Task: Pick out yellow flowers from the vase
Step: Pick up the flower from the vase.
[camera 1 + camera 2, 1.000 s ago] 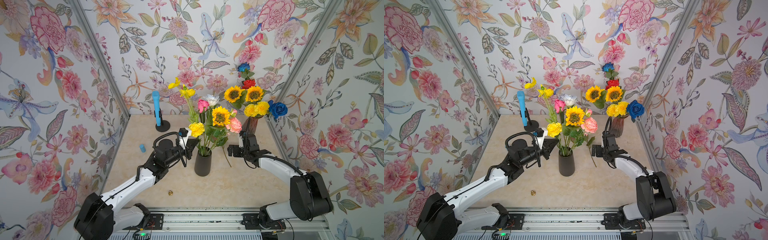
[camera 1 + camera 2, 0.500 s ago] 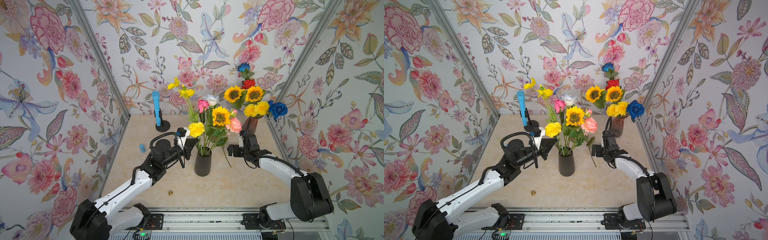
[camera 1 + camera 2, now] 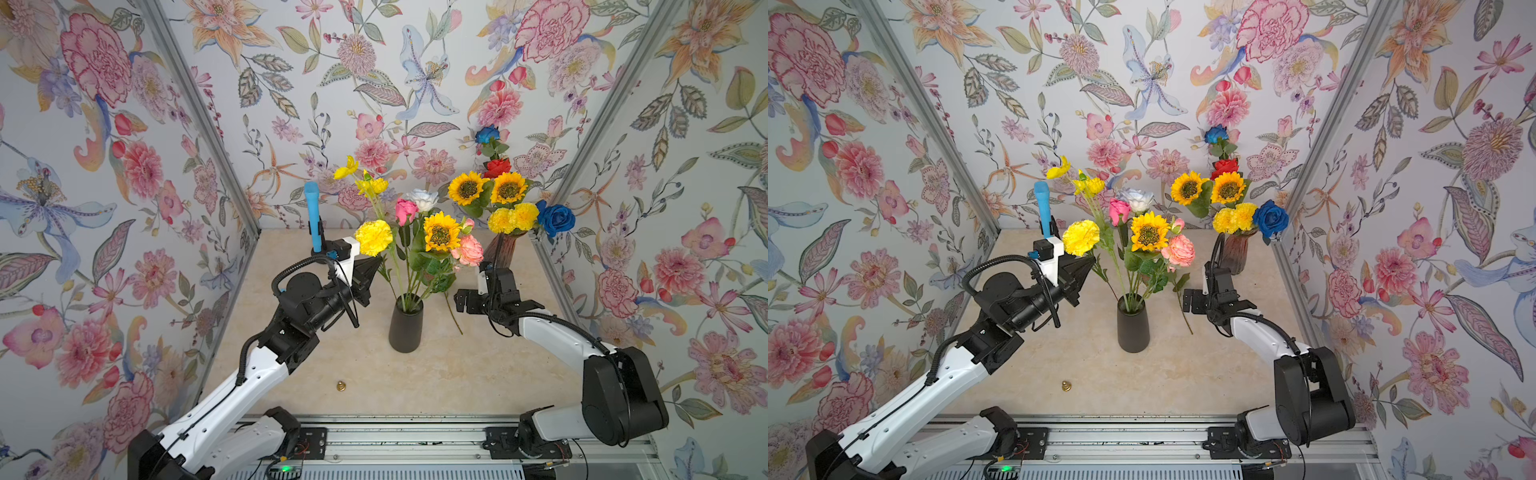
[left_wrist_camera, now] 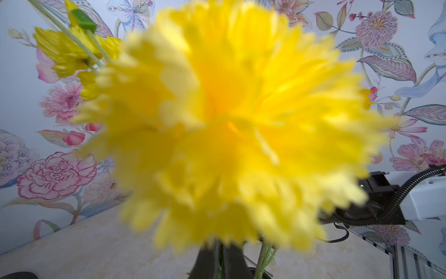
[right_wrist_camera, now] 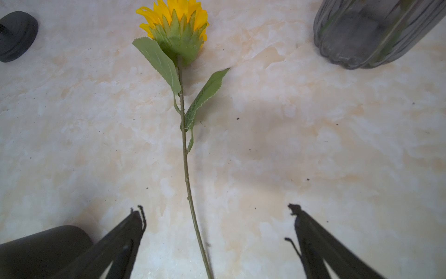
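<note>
L hand [image 3: 374, 262] clenched on yellow pompom [image 3: 373, 237] stem; R hand [image 5: 216, 211] released over sunflower [image 5: 179, 26].

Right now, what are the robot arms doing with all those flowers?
The left gripper is shut on the stem of a yellow pompom flower, just under its head, near the black vase. The right gripper hangs open over a sunflower lying on the table. Thin-petalled yellow blossoms stand in the vase, not yet picked.
</note>
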`<state>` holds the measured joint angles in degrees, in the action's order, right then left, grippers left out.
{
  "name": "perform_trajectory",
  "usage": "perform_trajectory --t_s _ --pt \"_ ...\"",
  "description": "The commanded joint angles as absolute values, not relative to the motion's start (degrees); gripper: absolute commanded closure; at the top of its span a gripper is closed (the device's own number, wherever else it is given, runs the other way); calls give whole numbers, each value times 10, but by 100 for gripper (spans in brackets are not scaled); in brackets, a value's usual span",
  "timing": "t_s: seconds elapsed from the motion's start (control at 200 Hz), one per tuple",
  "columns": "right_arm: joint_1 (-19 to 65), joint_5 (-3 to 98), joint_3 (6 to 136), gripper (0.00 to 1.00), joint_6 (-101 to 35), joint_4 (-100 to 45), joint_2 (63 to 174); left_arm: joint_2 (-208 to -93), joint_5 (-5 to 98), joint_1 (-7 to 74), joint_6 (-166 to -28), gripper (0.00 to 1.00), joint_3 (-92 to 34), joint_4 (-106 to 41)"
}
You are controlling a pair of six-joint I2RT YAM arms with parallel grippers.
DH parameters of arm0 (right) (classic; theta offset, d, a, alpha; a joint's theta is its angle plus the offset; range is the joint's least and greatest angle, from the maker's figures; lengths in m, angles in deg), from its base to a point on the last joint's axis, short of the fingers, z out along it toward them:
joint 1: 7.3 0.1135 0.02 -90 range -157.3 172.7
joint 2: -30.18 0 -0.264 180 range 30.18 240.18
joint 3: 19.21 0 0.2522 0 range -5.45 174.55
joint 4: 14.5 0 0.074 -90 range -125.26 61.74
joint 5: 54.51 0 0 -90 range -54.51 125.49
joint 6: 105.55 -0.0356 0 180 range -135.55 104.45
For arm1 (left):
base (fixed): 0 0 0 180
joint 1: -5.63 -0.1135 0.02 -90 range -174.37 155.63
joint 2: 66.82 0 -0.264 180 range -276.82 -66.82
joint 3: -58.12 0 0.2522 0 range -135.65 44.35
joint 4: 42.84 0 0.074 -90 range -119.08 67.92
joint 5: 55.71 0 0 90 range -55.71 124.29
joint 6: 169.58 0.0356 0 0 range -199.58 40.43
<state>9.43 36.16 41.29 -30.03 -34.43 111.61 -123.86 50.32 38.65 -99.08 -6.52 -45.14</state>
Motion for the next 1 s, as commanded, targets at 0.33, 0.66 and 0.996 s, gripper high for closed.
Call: perform_trajectory --t_s 0.33,0.66,0.996 --pt "89 370 400 0 -312 -340 1091 -1201 557 219 -1096 100 -101 -422" --pt "89 370 398 0 -312 -339 1090 -1214 578 200 -1108 100 -117 -428" --pt "89 373 397 0 -314 -335 1088 -1224 546 198 -1045 100 -179 -348"
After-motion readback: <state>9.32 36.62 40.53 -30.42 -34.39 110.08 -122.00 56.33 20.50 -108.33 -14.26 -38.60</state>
